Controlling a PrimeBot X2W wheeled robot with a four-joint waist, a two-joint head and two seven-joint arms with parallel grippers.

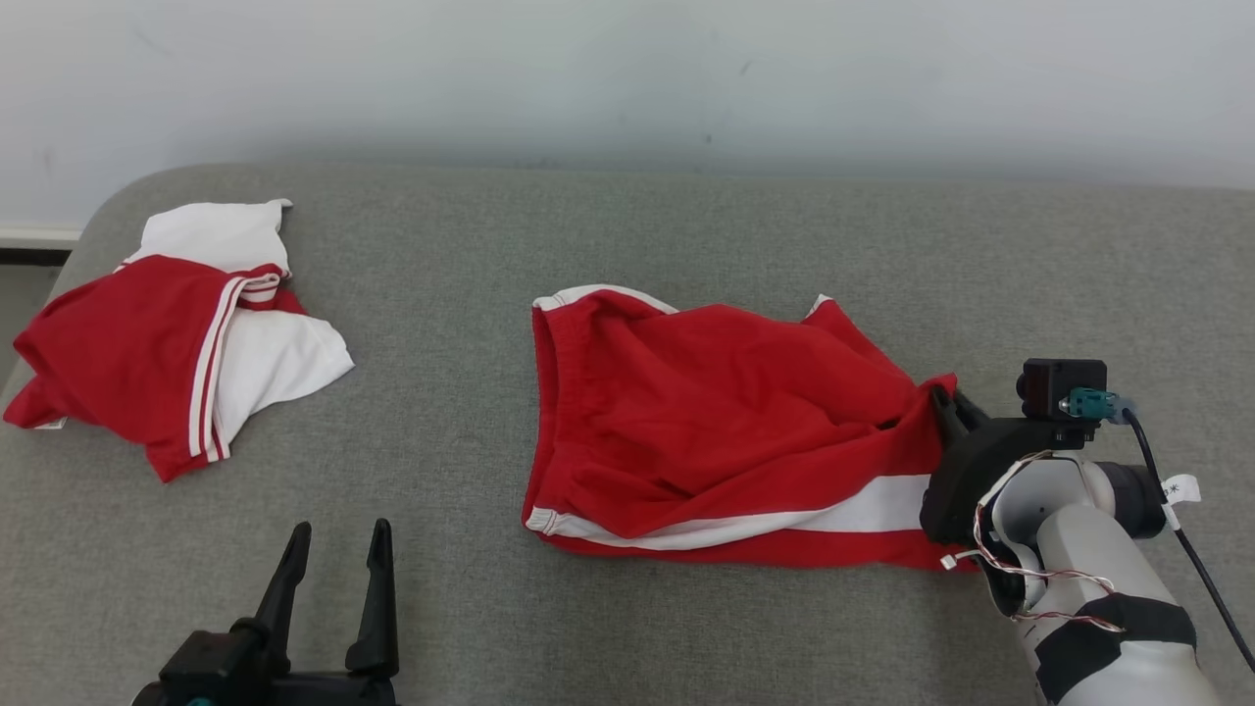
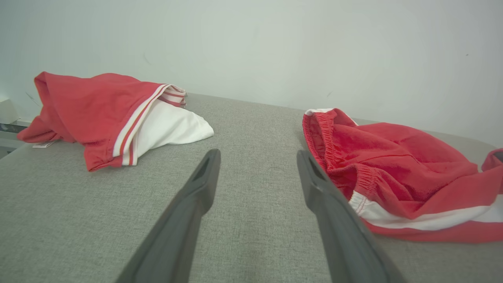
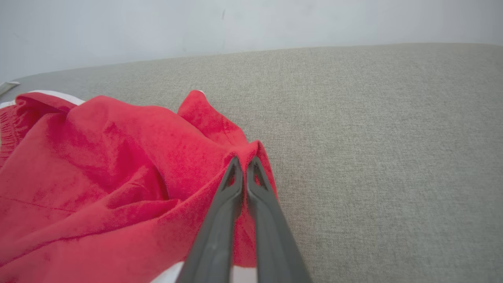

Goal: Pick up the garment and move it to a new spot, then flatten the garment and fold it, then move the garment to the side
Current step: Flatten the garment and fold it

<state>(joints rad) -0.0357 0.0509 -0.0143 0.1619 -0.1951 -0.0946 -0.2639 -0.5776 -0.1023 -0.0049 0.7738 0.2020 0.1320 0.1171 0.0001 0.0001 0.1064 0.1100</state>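
The garment (image 1: 726, 422) is a pair of red shorts with a white side stripe, lying crumpled in the middle of the grey cushion; it also shows at the right of the left wrist view (image 2: 393, 169) and at the left of the right wrist view (image 3: 98, 177). My right gripper (image 1: 941, 400) is at its right edge, shut on a pinch of the red cloth (image 3: 244, 161). At the lower left of the head view my left gripper (image 1: 338, 534) stands open above bare cushion, left of the shorts' waistband (image 2: 257, 155), holding nothing.
A second red and white garment (image 1: 167, 343) lies bunched at the cushion's far left (image 2: 114, 118). The grey cushion (image 1: 686, 226) ends at a pale wall behind. Bare cushion stretches to the right of my right gripper (image 3: 393, 137).
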